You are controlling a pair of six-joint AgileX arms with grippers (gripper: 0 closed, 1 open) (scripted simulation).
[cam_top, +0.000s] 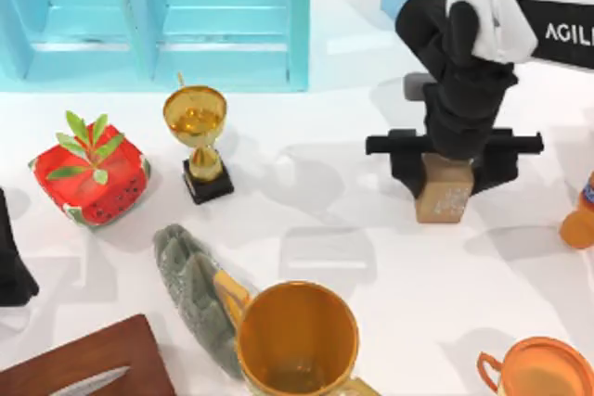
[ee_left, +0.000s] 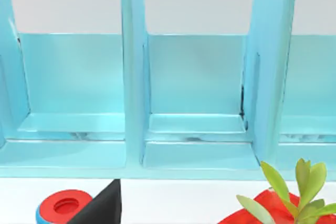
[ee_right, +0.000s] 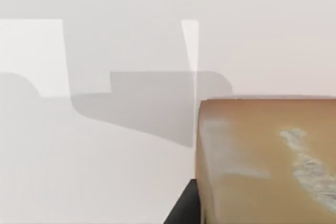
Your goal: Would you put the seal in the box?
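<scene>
One step looked done: right gripper [cam_top: 445, 166] was clamped narrow on the seal [cam_top: 445, 190] near the table's [cam_top: 353, 183] right edge, box [cam_top: 223, 34] at rear edge not yet reached; left arm [cam_top: 11, 257] parked left.

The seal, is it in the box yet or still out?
Still out. The seal sits out on the white table under the right gripper, well apart from the blue box at the table's back.
</scene>
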